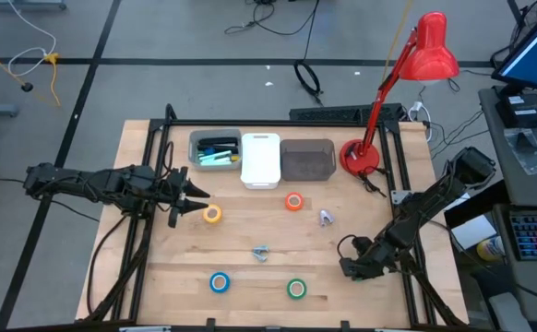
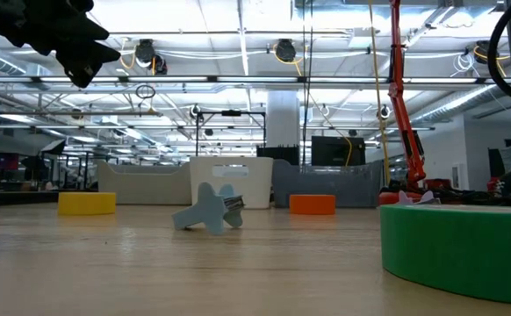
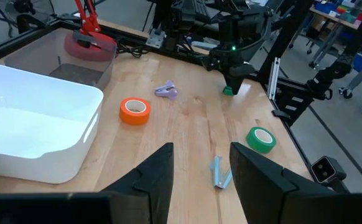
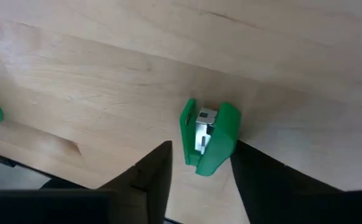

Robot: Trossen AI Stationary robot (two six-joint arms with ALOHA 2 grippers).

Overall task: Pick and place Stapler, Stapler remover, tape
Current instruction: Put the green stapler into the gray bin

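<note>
Worktop (image 1: 158,295), near edge: blue tape (image 1: 219,282) and green tape (image 1: 296,289), bare wood between them.
Near right edge: right gripper (image 4: 196,163) low over a small green staple remover (image 4: 207,135). The remover lies just ahead of the fingers (image 4: 150,177), in line with their gap; fingers spread, touching nothing.
Middle: blue staple remover (image 1: 261,252), purple staple remover (image 1: 325,218), open wood around each.
Farther: yellow tape (image 1: 212,214), orange tape (image 1: 293,201).
Left gripper (image 1: 195,198) hangs above the worktop just beside the yellow tape, fingers parted, empty.
Far edge: three bins (image 1: 261,160), red lamp (image 1: 361,155).
</note>
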